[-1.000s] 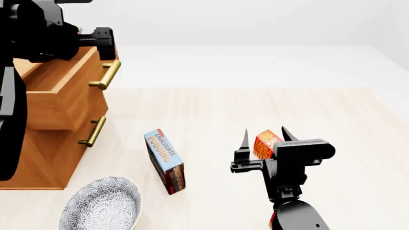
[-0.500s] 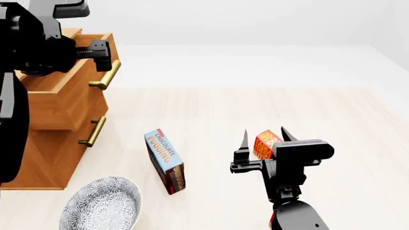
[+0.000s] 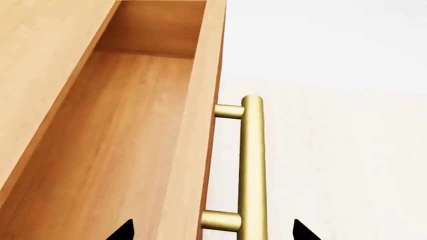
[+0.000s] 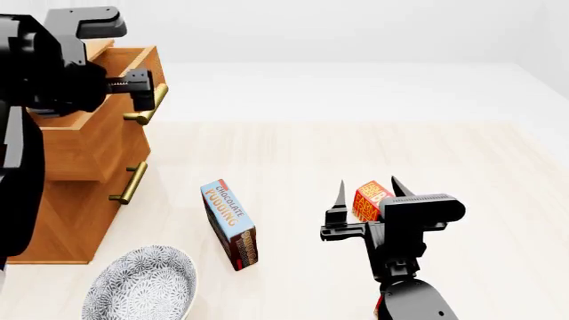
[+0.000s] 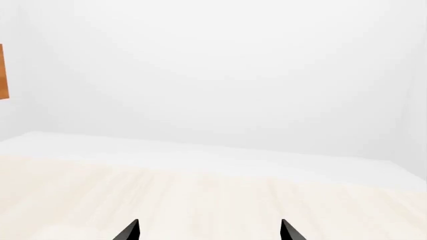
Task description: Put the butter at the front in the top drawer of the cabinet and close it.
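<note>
Since a second ago the left gripper (image 4: pixel 140 90) has come down and forward from above the cabinet (image 4: pixel 84 160) to the handle (image 4: pixel 149 107) of the top drawer (image 4: pixel 93 117), which already stands pulled out; the right arm has barely shifted.

From the head camera, the left fingers sit just at the top end of the brass bar; whether they touch it I cannot tell. The lower drawer's handle (image 4: pixel 130 183) sits beneath. On the counter (image 4: pixel 374 147) a chocolate pudding box (image 4: pixel 229 223) lies near a patterned bowl (image 4: pixel 142 283). The right gripper (image 4: pixel 366 193) hovers with its fingers spread wide in front of the butter (image 4: pixel 371 200), seen behind the tips; contact is not clear. A sliver of red shows by the right arm's base at the frame's lower edge, too little to identify.

At the left wrist, the drawer's bare wooden inside (image 3: pixel 113 150) and brass handle (image 3: pixel 253 165) fill the frame, and the two black fingertips (image 3: pixel 124 232) stand wide, straddling the drawer front and bar.

At the right wrist, only spread fingertips (image 5: pixel 130 231), pale counter (image 5: pixel 213 200) and a cabinet edge (image 5: pixel 3 72) show.
</note>
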Motion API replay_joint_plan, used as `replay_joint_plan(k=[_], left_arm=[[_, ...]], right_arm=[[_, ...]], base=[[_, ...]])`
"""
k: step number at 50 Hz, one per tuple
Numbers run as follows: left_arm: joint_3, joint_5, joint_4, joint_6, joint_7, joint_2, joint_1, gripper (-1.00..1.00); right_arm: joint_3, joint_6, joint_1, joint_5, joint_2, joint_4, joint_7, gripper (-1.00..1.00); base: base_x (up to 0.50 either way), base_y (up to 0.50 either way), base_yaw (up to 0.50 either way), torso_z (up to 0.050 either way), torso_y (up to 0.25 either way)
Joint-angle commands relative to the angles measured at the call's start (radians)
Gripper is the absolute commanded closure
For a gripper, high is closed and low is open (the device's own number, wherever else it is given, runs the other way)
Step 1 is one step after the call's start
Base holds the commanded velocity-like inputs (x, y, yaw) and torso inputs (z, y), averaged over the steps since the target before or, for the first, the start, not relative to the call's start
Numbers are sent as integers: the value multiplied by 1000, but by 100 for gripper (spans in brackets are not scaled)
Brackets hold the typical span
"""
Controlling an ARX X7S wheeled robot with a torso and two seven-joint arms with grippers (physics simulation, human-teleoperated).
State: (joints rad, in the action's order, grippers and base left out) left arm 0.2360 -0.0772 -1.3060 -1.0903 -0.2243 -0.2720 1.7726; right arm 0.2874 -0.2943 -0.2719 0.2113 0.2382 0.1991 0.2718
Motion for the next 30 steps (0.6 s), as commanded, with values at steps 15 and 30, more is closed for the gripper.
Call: replay_joint_plan(k=[15,30], left_arm=[[30,36,2,-60,-142,3,-3,-100],[53,35,23,-82,-220,11,-7,-100]], right_arm=[[6,3,-3,8,7,-2,10,-100],[12,3,-6,13,10,-4,15,-100]], base=[[0,0,0,0,0],[0,0,0,0,0]])
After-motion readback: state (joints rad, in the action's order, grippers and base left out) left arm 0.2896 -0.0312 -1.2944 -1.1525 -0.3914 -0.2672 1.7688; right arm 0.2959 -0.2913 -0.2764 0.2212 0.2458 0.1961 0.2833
